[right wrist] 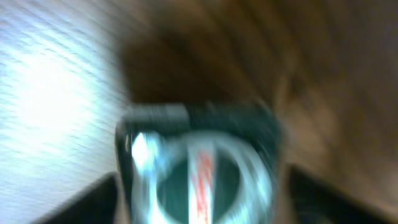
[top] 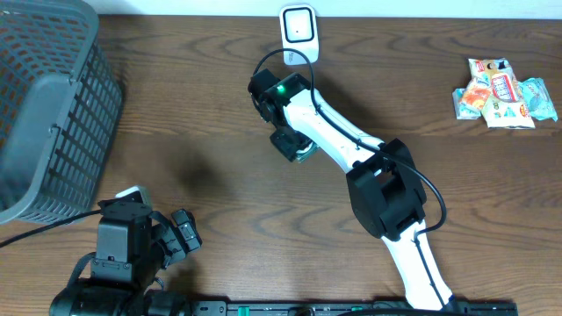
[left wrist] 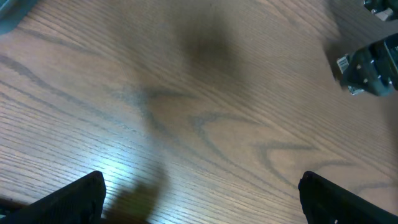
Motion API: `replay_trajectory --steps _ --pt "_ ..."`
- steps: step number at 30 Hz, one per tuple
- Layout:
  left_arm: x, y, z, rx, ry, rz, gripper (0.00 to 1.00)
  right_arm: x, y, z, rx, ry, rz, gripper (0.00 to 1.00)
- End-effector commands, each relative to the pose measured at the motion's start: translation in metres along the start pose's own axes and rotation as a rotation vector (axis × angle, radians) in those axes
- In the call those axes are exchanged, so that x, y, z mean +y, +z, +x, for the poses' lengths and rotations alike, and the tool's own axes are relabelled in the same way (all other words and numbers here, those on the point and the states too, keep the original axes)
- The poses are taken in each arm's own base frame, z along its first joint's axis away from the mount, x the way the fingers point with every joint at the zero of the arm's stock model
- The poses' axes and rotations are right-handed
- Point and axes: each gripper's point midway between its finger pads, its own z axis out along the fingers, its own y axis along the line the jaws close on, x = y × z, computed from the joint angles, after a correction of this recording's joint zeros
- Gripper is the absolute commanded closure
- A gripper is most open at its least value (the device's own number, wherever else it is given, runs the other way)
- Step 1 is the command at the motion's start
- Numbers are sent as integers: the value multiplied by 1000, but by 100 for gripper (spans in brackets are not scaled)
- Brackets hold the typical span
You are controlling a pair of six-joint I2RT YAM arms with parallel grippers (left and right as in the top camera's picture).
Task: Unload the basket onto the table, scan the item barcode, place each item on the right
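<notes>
Quick status from my side of the table. Closest to me, my left gripper has its fingers spread wide with nothing between them, so it isn't involved.

Further out, mid-table, my right gripper is around the item, a small dark pack with a clear round front. It sits between the fingers, but the wrist view is badly smeared, so I honestly can't tell if I'm clamped on it or loose.

The scanner is at the far edge, a fair way past the item, so I'd say the scan isn't done yet.

The grey basket on the left shows nothing inside. More snack packets lie loose at far right.
</notes>
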Motion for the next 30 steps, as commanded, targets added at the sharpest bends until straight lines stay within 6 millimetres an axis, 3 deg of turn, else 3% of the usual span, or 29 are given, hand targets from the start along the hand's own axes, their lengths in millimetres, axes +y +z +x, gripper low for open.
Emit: replay_trajectory --steps 1,11,19,21,25,30 --pt "2 0 0 -6 0 -9 2 -34 -7 -1 6 -54 187 1" --pt "2 0 0 -6 0 -9 2 -26 -12 -5 -8 -67 182 1" --pt "2 0 0 -6 0 -9 3 -1 -37 -22 -108 -28 -33 1" --pt "2 0 0 -6 0 -9 2 -5 -50 -25 -143 54 -64 1" --pt "2 0 0 -6 0 -9 2 -25 -77 -24 -194 433 -99 1" --pt "2 0 0 -6 0 -9 2 -37 -77 -16 -156 791 -136 1"
